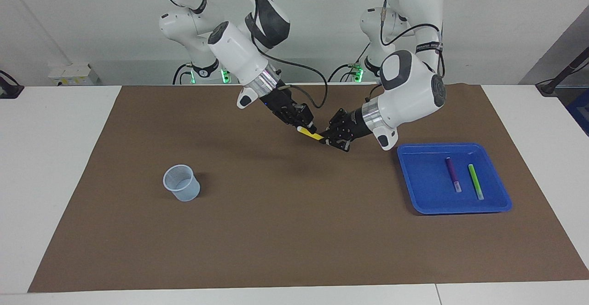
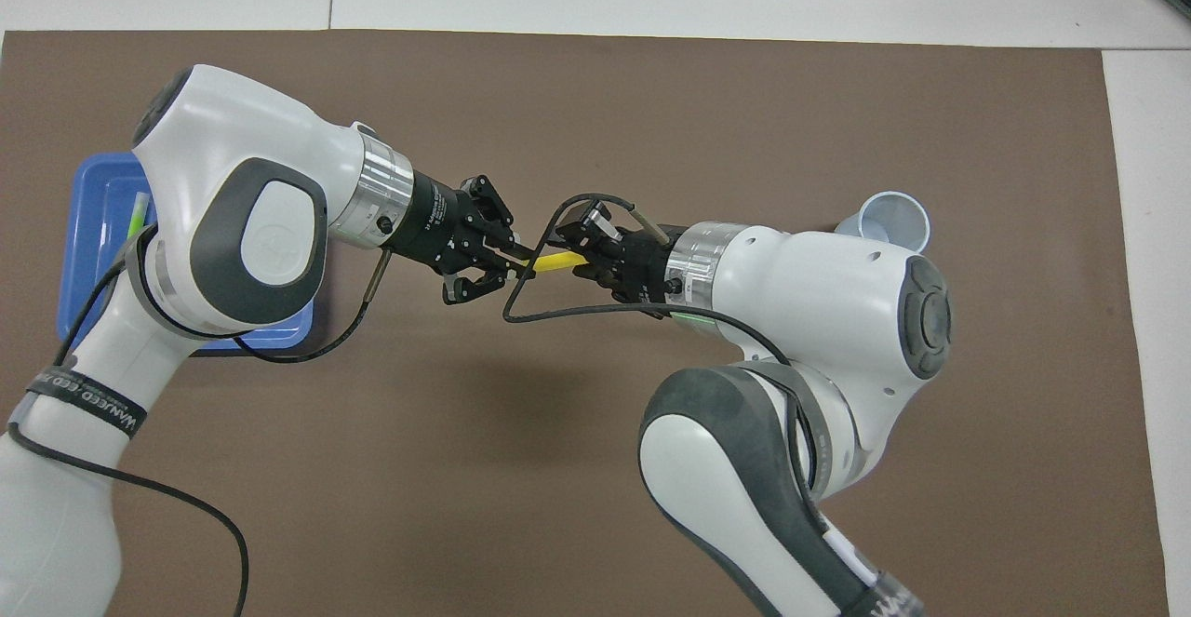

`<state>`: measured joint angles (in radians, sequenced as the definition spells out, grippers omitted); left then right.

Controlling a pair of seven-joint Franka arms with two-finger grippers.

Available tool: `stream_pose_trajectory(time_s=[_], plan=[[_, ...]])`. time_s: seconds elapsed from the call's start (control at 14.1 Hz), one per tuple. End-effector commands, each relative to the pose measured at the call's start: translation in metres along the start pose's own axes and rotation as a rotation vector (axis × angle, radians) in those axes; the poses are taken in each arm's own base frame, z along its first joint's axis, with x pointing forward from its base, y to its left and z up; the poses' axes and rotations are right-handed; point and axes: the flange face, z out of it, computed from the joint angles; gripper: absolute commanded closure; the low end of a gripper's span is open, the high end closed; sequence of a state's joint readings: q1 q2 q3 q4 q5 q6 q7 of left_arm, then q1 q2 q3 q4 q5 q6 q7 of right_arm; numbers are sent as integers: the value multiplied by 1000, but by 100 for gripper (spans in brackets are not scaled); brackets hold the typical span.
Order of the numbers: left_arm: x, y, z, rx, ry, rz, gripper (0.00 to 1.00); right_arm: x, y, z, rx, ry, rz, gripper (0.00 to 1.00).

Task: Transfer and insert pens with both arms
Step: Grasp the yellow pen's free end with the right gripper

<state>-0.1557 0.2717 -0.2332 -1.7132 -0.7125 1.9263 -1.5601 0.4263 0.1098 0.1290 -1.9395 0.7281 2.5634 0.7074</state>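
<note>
Above my brown paper mat (image 1: 294,231), the left gripper (image 1: 325,140) pinches an end of the slim yellow plastic pen (image 1: 312,135), and the right gripper is part open at the other; the left arm's black band (image 2: 82,400) reads "WANJEED".

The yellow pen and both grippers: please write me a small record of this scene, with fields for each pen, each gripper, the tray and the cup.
yellow pen: in the air over the brown mat, held at one end
left gripper: shut on one end
right gripper: part open at the pale end
purple pen: lying in the blue tray
green pen: in the tray, beside it
cup: upright, toward the right arm's end, no pen in it
</note>
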Motion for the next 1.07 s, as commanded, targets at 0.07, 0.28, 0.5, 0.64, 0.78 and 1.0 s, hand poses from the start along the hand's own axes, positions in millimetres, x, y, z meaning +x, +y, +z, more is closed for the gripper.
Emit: stream_pose_trajectory(time_s=[0.07,0.28,0.5,0.64,0.78,1.0], plan=[[-4,-7,-1,2,-8,-10,100,6,-1,-2,27,9,-57,53],[-4,-7,-1,0,-8,-10,100,6,-1,-2,28,10,-58,55],[-4,-7,-1,0,-8,-10,100,8,0,-3,27,12,-57,74],[-4,-7,-1,-1,-8,-10,100,8,1,-2,26,11,-57,97],[-4,-7,-1,-1,-8,-10,100,8,1,-2,25,10,-55,100],[-4,-6,-2,-3,-8,-14,100,12,3,-4,20,9,-45,100]])
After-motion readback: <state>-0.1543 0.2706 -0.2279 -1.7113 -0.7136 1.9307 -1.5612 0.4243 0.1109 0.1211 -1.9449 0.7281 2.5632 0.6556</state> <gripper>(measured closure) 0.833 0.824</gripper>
